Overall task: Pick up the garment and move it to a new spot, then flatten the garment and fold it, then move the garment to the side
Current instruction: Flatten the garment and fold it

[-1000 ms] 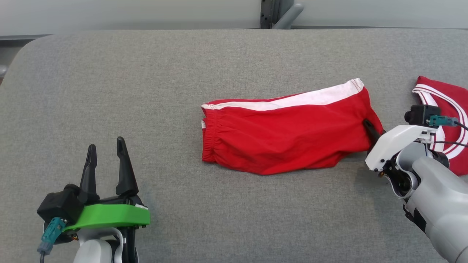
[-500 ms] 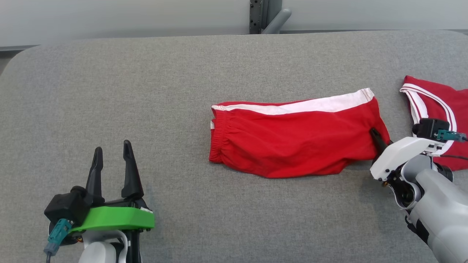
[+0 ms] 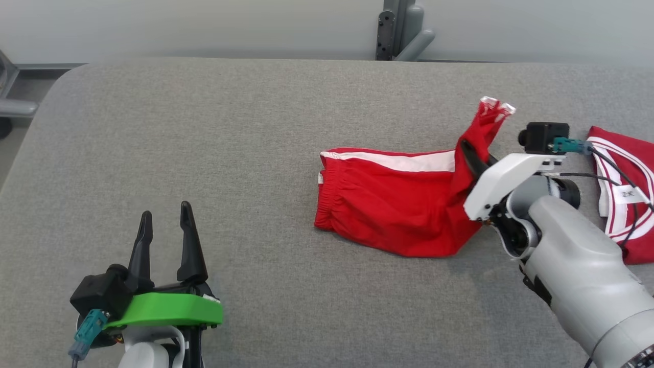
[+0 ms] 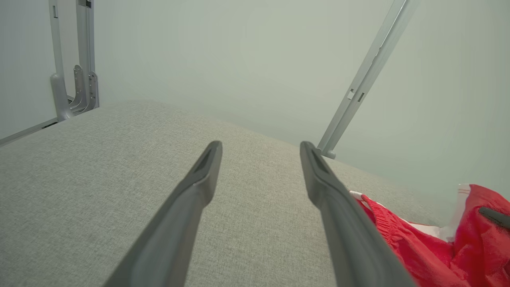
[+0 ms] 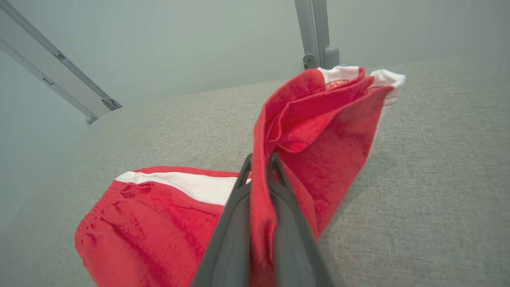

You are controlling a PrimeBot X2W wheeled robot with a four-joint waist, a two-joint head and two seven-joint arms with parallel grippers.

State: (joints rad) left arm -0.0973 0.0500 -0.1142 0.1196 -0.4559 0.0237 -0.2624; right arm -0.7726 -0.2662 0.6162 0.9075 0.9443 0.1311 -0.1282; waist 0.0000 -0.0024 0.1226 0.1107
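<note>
While the left gripper waits low and nearest the robot, its two dark fingers standing apart over the grey table, the work is all on the other side. Further out, the right gripper is pinched tight on the leg end of the red shorts. The right wrist view shows a fold of red cloth squeezed between the two fingers, with the white-striped hem standing up above them. That end of the shorts is raised off the table, while the waistband end lies flat on it, right of the middle. Just beyond the right arm, a second red garment with white trim lies at the table's right edge, apart from the shorts. At the far edge stands a grey metal post.

This looks like the folding step, lifting the leg end of the shorts to fold it over toward the waistband. Next the leg end is to be laid over onto the waistband end, which stays on the table.
</note>
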